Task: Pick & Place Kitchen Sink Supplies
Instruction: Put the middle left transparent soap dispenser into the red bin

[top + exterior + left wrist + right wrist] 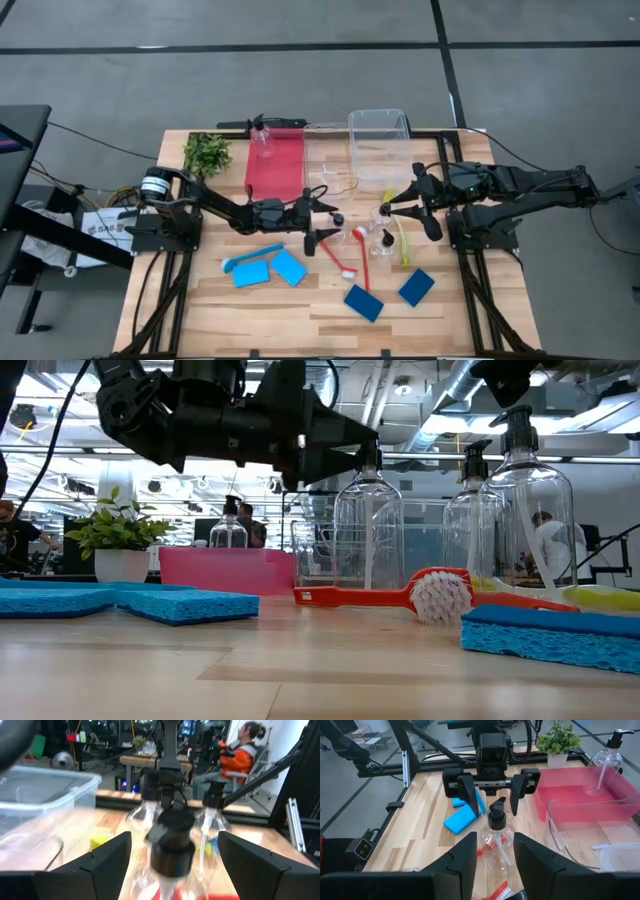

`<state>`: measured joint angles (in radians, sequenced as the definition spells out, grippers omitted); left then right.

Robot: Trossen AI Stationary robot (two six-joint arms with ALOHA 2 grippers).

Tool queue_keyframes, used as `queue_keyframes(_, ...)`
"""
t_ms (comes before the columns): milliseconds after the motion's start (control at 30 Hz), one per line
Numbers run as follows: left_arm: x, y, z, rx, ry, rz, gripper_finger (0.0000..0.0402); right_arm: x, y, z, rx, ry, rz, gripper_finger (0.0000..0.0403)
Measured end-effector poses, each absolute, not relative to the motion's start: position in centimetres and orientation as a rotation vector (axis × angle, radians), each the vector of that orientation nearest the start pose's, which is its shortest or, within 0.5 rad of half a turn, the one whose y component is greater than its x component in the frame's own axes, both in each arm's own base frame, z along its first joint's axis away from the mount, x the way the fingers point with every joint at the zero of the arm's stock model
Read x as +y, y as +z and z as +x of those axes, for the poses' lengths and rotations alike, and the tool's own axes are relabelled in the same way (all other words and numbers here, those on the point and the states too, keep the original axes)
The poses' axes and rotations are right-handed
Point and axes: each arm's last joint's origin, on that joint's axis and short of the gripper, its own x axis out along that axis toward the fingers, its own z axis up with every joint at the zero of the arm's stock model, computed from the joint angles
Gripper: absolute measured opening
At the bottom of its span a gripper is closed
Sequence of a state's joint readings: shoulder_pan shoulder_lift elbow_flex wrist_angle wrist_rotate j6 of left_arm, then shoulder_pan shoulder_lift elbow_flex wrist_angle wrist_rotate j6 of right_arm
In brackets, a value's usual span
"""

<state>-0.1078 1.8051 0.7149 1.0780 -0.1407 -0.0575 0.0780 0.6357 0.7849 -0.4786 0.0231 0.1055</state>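
Left gripper [334, 228], fingers spread wide, flanks a small clear pump bottle with black top [496, 841] standing mid-table. Right gripper [384, 208], half-open and holding nothing, faces it beside a slim red brush [361, 256].

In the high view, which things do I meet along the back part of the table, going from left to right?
Leafy plant → pink bin with one pump bottle standing in it → clear rack-like tray → clear bin. Everything else lies nearer the front of the table.
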Motion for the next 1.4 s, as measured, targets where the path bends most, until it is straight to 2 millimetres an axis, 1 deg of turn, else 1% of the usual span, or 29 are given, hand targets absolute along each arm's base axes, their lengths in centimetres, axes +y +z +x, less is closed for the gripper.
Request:
queue_keyframes(267,-3.5,16.3,35.7,0.019,0.031,-0.047,0.0299,1.0,32.5,13.2,0.332,0.037,0.088,0.0123)
queue_keyframes(533,-3.5,17.0,35.7,-0.007,0.032,-0.048,0.0299,1.0,32.4,13.2,0.336,0.037,0.088,0.0123)
queue_keyframes(833,-3.5,16.9,35.7,-0.005,0.032,-0.035,0.0296,1.0,32.4,13.2,0.34,0.037,0.088,0.0123)
queue_keyframes(933,-3.5,16.9,35.7,-0.004,0.033,-0.035,0.0283,1.0,32.4,13.2,0.34,0.037,0.088,0.0123)
queue_keyframes(1400,-3.5,17.0,35.7,-0.01,0.032,-0.035,0.0194,1.0,32.4,13.2,0.34,0.036,0.088,0.0123)
